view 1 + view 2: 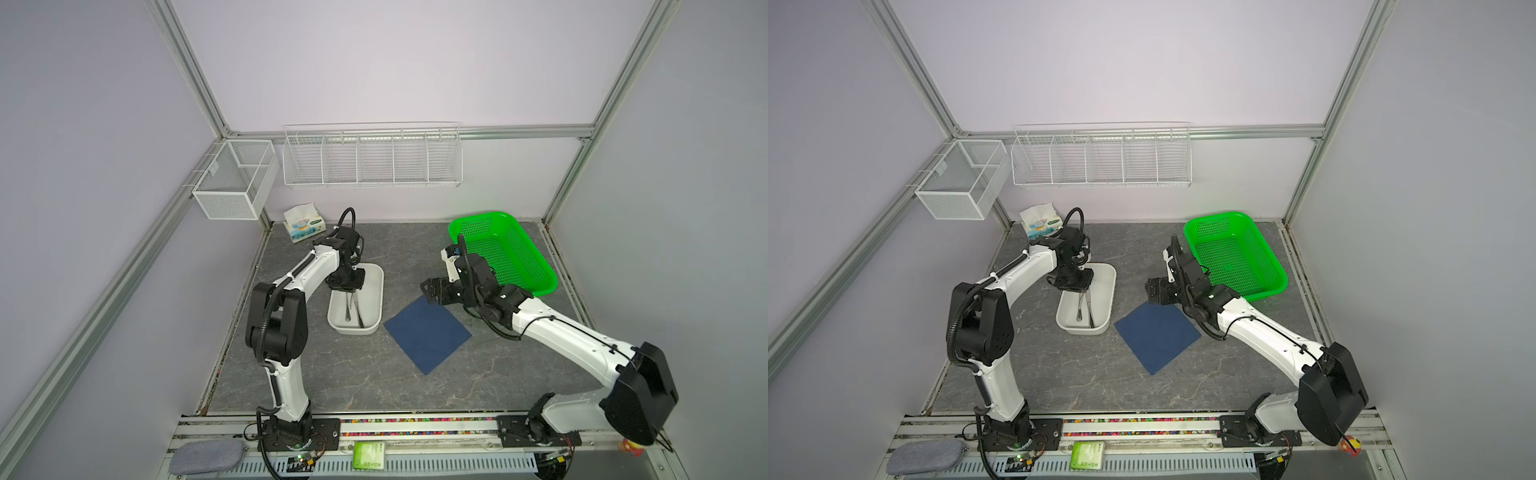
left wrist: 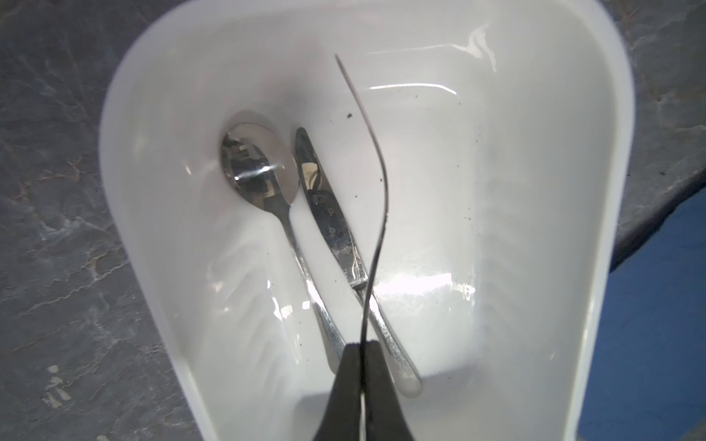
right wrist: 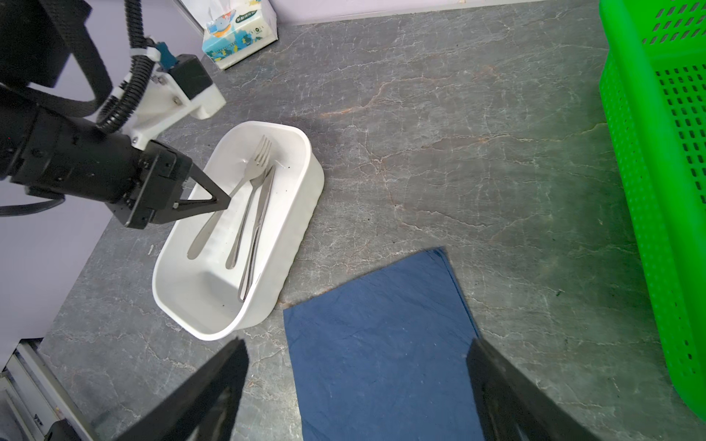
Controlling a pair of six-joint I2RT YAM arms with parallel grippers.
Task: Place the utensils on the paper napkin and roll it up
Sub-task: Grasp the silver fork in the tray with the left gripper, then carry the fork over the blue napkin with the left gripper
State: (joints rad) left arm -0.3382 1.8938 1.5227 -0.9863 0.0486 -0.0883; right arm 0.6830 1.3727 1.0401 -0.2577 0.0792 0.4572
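While the left tool [image 3: 225,201] pinches the fork [image 3: 256,162] tight by its handle, the task is only at its start. Nothing lies on the paper napkin [image 1: 428,334] yet. It is spread flat and bare on the bench [image 1: 374,374], just beside the white tub [image 3: 305,206]. One corner points toward the back wall and one toward the robot. The spoon [image 2: 259,168] and the knife [image 2: 328,221] lie close together on the tub floor, and the fork is in there with them. So all three pieces must go over to the napkin, and then it must be rolled up around them.

The fork runs the long way down the tub. Its prongs point toward the back wall and its handle points toward the robot's side. The spoon's bowl and the knife's blade point the same way. In the left wrist view the fork shows only as a thin bent line, so it is turned up on its edge between the fingers [image 2: 344,382]. It looks a little raised off the tub floor, but that is hard to tell for sure.

The right tool [image 3: 357,341] stands wide and holds nothing. It hangs over the napkin's far corner, near the green basket [image 1: 484,215].
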